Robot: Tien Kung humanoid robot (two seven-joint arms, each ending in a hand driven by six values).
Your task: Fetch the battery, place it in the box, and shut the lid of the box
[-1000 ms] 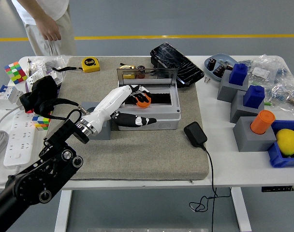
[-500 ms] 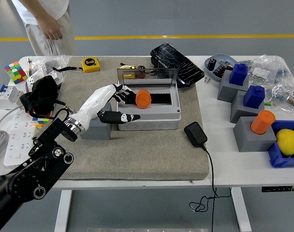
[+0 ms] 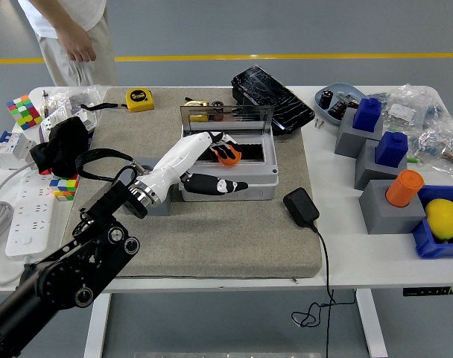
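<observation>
A robot's left hand (image 3: 215, 160) reaches from the left into an open grey box (image 3: 265, 179) on a mat on the white bench (image 3: 346, 224). Its fingers curl around an orange battery (image 3: 226, 154), pushing it, seemingly to press it down into the box's well. The clear lid (image 3: 226, 115) stands upright behind, leaving room for the hand.

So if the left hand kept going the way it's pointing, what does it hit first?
The left hand points up and right into the open grey plastic box, fingers on the orange cylindrical battery. Straight on, it would likely meet the box's far right wall, though depth is unclear.
</observation>
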